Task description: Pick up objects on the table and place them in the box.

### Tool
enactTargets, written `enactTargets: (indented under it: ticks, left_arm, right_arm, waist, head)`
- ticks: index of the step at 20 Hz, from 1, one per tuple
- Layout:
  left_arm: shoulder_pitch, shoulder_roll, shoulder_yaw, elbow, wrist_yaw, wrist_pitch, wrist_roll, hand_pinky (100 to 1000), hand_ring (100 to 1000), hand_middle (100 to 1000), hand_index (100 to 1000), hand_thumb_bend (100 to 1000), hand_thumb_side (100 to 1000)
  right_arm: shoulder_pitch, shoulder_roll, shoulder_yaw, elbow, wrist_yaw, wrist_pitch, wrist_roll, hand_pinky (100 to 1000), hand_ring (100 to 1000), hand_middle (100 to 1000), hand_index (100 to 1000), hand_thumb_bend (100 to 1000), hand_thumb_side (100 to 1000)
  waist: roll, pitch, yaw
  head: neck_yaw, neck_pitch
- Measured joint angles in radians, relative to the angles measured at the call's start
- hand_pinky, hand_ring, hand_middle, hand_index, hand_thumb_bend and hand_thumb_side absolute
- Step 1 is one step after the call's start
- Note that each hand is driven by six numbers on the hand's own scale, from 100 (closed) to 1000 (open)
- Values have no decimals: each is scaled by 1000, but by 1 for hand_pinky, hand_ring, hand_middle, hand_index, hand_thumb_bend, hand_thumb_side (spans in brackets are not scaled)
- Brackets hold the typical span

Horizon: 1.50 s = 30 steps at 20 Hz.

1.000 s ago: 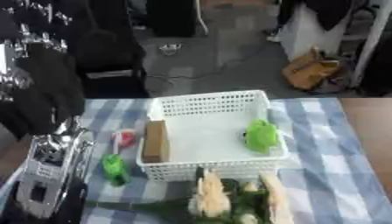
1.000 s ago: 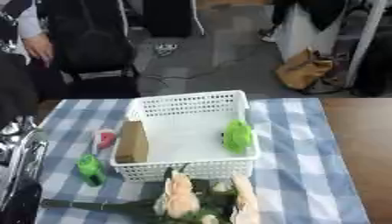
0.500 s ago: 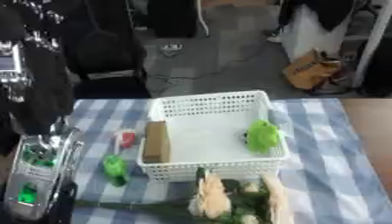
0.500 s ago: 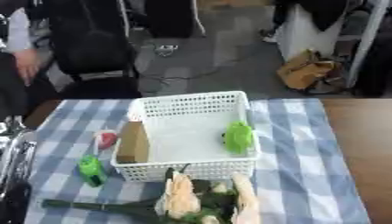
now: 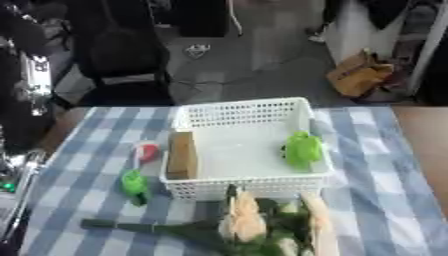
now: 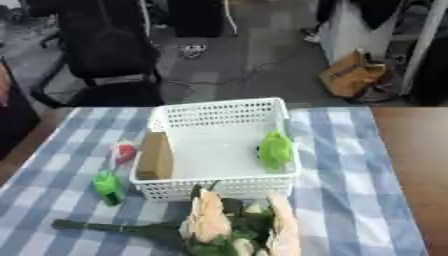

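Note:
A white lattice box stands mid-table. Inside it, a brown block leans against the left wall and a green object lies by the right wall. Left of the box, on the cloth, lie a small red and white thing and a small green thing. A bunch of pale flowers with a long green stem lies in front of the box. Only a silver and black part of my left hand shows at the left edge, away from all of these. My right hand shows in neither view.
A blue and white checked cloth covers the table, with bare brown tabletop to the right. Beyond the far edge are a black chair and a brown bag on the floor.
My left arm has drawn back to the left and is nearly out of the picture. The box and the things on the cloth have not moved.

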<state>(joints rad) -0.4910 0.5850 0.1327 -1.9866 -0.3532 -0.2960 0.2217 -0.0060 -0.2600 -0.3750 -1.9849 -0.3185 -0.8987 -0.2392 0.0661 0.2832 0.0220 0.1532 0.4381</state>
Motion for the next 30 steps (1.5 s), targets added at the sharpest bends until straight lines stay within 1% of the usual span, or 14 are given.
enactTargets:
  ticks: [4,5,8,9,11,14,16,18,21,26,28,29,30]
  left_arm:
    - [17,63,0,0,-111,42,-27,780,916,898,1000,100,576]
    - [20,74,0,0,-137,58,-35,779,923,908,1000,100,541]
    - [23,103,0,24,-228,113,-81,782,936,921,1000,100,547]
    - [21,109,0,39,-263,130,-100,793,966,947,1000,100,594]
    - [9,118,-4,77,-328,160,-145,797,975,951,1000,100,612]
    - [-22,120,-14,135,-407,189,-221,793,970,942,1000,100,595]
    - [-35,120,-20,168,-442,209,-269,791,965,936,1000,100,592]
    - [-49,120,-30,197,-452,227,-308,784,955,924,1000,100,591]
    - [-68,120,-58,253,-425,241,-362,791,956,912,1000,100,589]
    - [-96,121,-102,355,-358,228,-438,795,957,912,1000,100,607]
    - [-103,126,-111,387,-337,221,-456,817,986,948,1000,100,656]
    - [-104,127,-118,407,-323,218,-467,833,999,965,1000,100,704]
    - [-107,127,-126,430,-305,217,-478,842,1000,971,1000,100,721]
  right_arm:
    - [8,0,0,0,24,1,-13,721,822,773,848,100,1000]
    - [8,0,0,0,29,2,-17,721,822,772,848,100,1000]
    - [9,0,4,0,41,3,-27,721,820,772,847,100,1000]
    - [10,0,6,0,45,4,-30,720,820,771,846,100,999]
    - [12,0,8,0,46,4,-37,720,820,771,846,100,998]
    - [12,0,12,0,50,5,-44,720,820,770,845,100,997]
    - [12,0,14,0,55,6,-48,720,819,770,845,100,997]
    - [12,0,16,0,57,5,-50,720,819,769,844,100,996]
    - [12,0,19,0,58,6,-56,719,817,767,843,100,994]
    - [11,0,24,0,58,6,-56,718,816,766,842,100,993]
    - [10,0,25,0,58,6,-56,716,813,764,840,100,991]
    - [10,0,25,0,59,6,-56,716,813,764,839,100,990]
    - [9,0,25,0,59,6,-56,716,813,763,838,100,990]
  waist:
    - [0,-5,16]
    - [0,-6,18]
    - [0,-6,19]
    - [0,-6,19]
    - [0,-7,16]
    - [0,-7,13]
    - [0,-7,11]
    - [0,-7,9]
    - [0,-9,2]
    - [2,-9,-6]
    - [4,-9,-9]
    - [5,-9,-10]
    - [7,-9,-12]
  head:
    - [-4,8]
    - [-3,8]
    - [6,11]
    - [11,11]
    - [21,11]
    - [33,11]
    - [38,10]
    - [42,10]
    - [45,8]
    - [45,5]
    - [45,1]
    - [45,-1]
    - [45,-1]
